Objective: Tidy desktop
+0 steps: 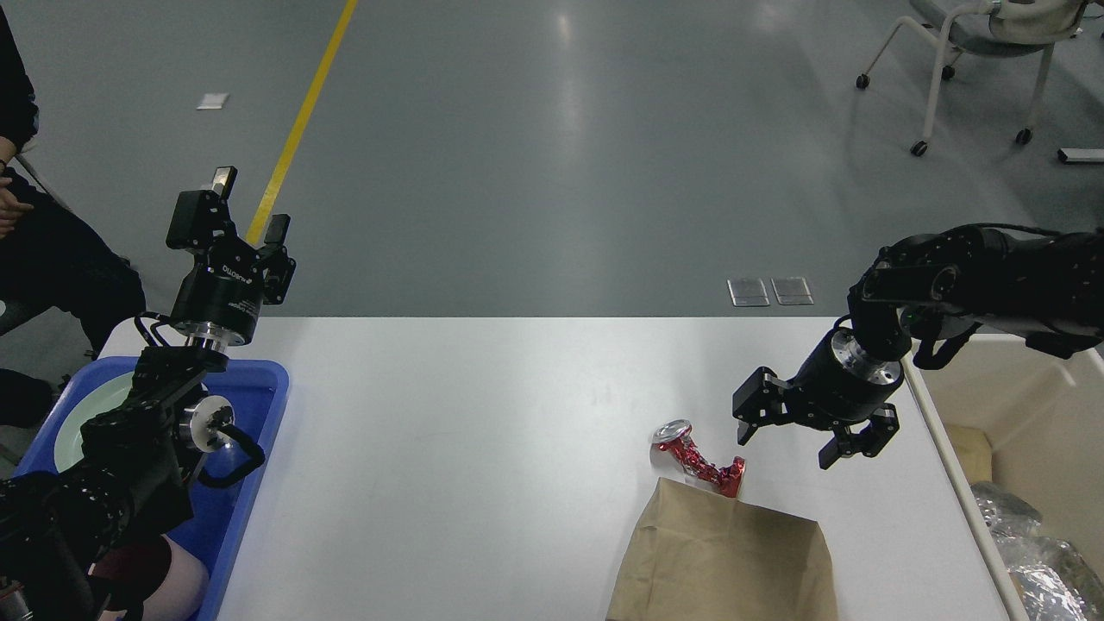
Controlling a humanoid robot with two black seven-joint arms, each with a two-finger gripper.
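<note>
The white desktop (483, 431) fills the middle of the head view. A crushed red can (697, 459) lies on it right of centre, touching the top edge of a brown paper bag (723, 565) that lies flat at the front. My right gripper (787, 444) is open and empty, hanging above the desktop just right of the can. My left gripper (241, 207) is open and empty, raised high above the blue tray (259, 392) at the left edge.
The blue tray holds a pale green plate (90, 414). A beige bin (1026, 431) with crumpled foil (1031, 552) stands off the right edge. A seated person (34, 241) is at far left; a chair (975, 60) stands far right.
</note>
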